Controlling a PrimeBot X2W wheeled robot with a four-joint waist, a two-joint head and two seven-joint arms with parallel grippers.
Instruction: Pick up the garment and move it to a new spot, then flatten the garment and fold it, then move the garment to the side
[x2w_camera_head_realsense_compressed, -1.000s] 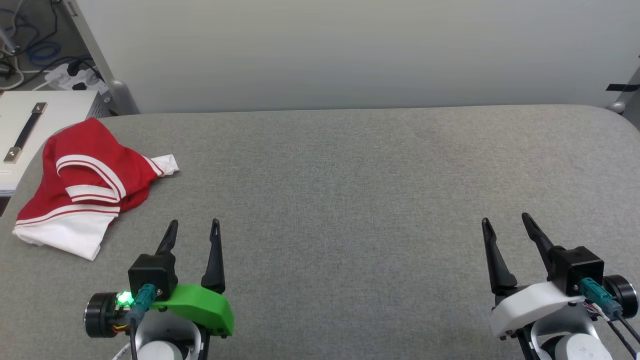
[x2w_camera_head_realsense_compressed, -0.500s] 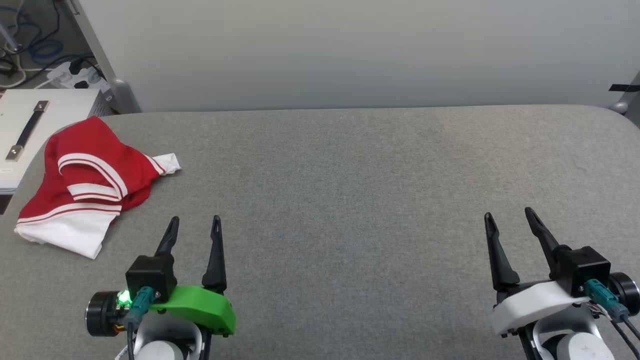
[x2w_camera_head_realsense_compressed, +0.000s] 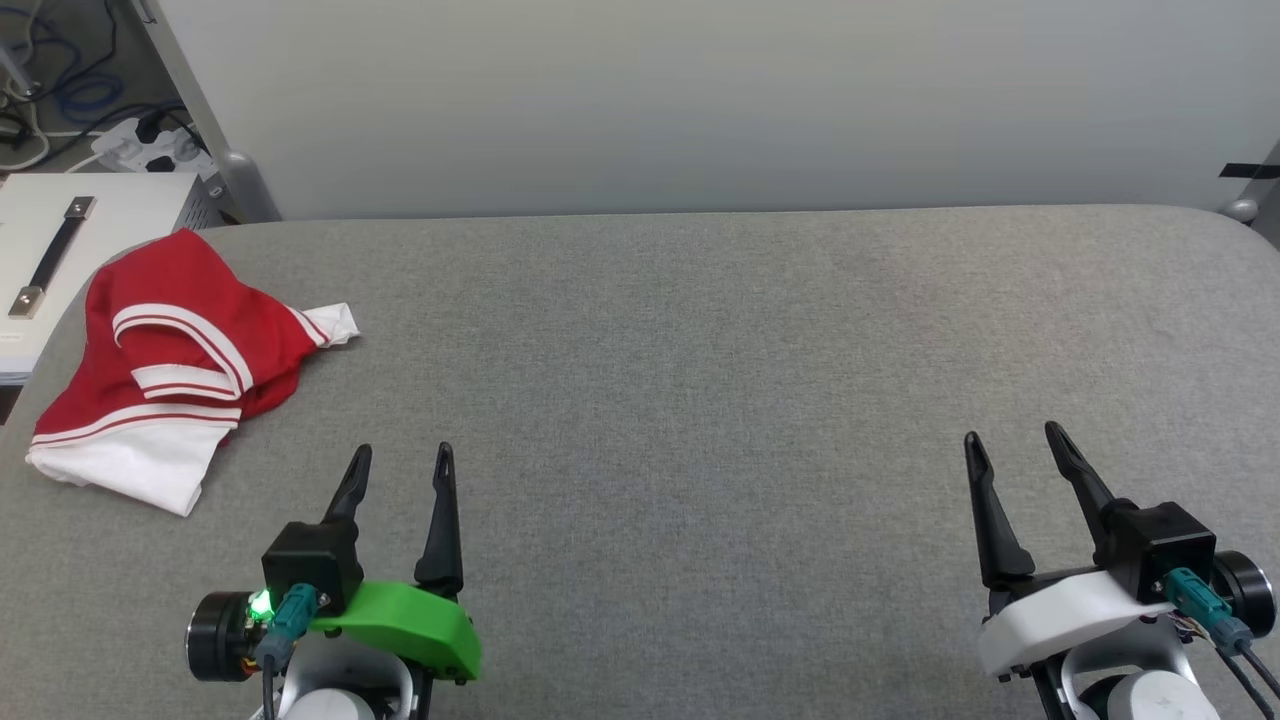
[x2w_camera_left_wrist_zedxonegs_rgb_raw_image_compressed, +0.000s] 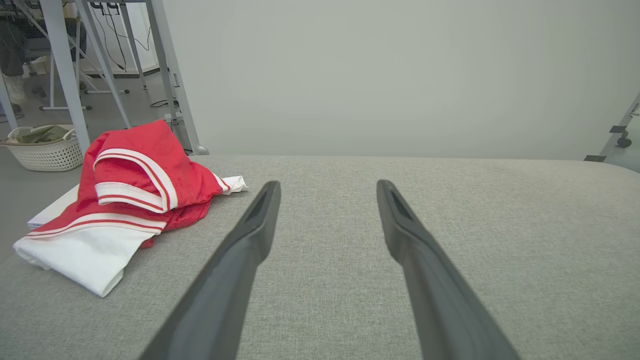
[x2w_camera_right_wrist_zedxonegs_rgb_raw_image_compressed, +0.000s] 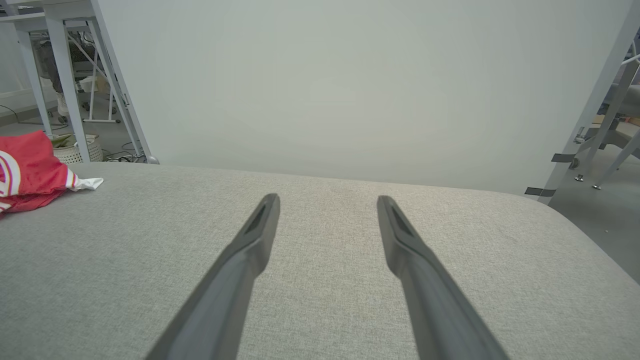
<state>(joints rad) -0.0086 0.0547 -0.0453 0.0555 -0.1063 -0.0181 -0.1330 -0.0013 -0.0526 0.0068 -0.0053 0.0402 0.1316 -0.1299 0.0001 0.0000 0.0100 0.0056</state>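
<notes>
Grey fabric-covered desk (x2w_camera_head_realsense_compressed: 700, 350), rounded corners, spans the whole head view. A pale grey wall panel (x2w_camera_head_realsense_compressed: 700, 100) stands upright along its far edge.

Red jersey T-shirt (x2w_camera_head_realsense_compressed: 170, 350) with white sleeves and red-and-white striped trim lies in a crumpled heap at the desk's left edge, toward the far corner. One white sleeve is on the near side of the heap and a small white corner pokes out to the right. The left wrist view shows the same heap (x2w_camera_left_wrist_zedxonegs_rgb_raw_image_compressed: 140, 175) ahead and to the left of the fingers, well apart from them. In the right wrist view it sits at the far left (x2w_camera_right_wrist_zedxonegs_rgb_raw_image_compressed: 27, 170).

Left gripper (x2w_camera_head_realsense_compressed: 403, 450), green shell at the wrist, near lower left: fingers released and spread, over bare fabric. Right gripper (x2w_camera_head_realsense_compressed: 1011, 433), white shell, near lower right: fingers likewise released and spread, gripping nothing.

White box (x2w_camera_head_realsense_compressed: 120, 215) with a black strap handle sits just beside the desk's left edge, by the T-shirt. White woven basket (x2w_camera_left_wrist_zedxonegs_rgb_raw_image_compressed: 47, 152) is on the floor beyond.
</notes>
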